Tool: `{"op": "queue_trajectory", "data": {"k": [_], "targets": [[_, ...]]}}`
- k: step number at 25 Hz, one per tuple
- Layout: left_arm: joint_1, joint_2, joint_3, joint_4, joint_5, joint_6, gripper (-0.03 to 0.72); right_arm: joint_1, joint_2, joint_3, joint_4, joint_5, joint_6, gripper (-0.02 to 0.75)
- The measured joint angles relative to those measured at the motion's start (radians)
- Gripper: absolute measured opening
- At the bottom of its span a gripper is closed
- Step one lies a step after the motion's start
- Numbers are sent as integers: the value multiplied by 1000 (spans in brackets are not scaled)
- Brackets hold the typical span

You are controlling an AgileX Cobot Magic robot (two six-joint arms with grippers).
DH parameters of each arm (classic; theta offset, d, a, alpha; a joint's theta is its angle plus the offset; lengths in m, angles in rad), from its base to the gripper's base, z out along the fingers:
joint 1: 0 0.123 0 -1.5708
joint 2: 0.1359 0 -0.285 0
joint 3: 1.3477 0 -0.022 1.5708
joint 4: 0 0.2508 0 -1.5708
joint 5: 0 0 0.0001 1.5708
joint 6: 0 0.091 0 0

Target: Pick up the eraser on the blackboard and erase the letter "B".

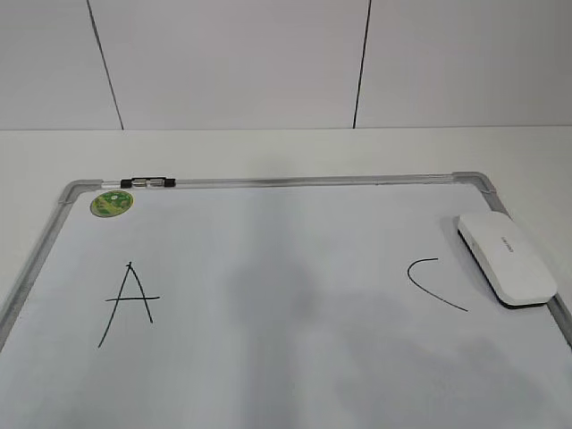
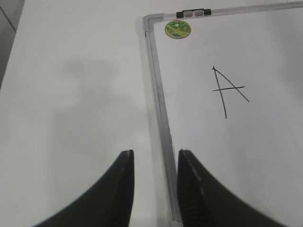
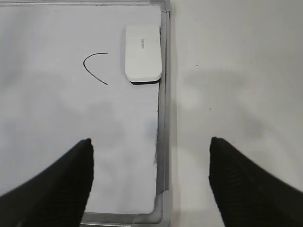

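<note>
Exterior view: eraser point(image 1: 506, 258) flat on whiteboard point(image 1: 268, 357) at right edge, just beside curved "C" point(image 1: 435, 283); "A" point(image 1: 130, 302) at left, green sticker point(image 1: 112, 203) near top-left corner. No "B" visible between them. Left wrist view: left gripper point(image 2: 155, 163) slightly open, straddling board's left frame, holding nothing. Right wrist view: right gripper point(image 3: 150, 156) spread wide over right frame, well short of eraser, empty.

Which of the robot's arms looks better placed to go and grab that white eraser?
The right. The eraser lies by the whiteboard's right edge, straight ahead of the open right gripper. The left gripper hangs over the opposite edge, near the A.
</note>
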Motion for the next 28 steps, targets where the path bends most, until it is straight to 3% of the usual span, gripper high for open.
{"op": "queue_trajectory", "data": {"k": [8, 28], "targets": [[0, -190, 178, -13, -49, 4, 237, 0, -86, 69, 0, -27, -36, 585], [0, -272, 184, -13, -51, 6, 237, 0, -139, 126, -10, -46, -19, 585]]}}
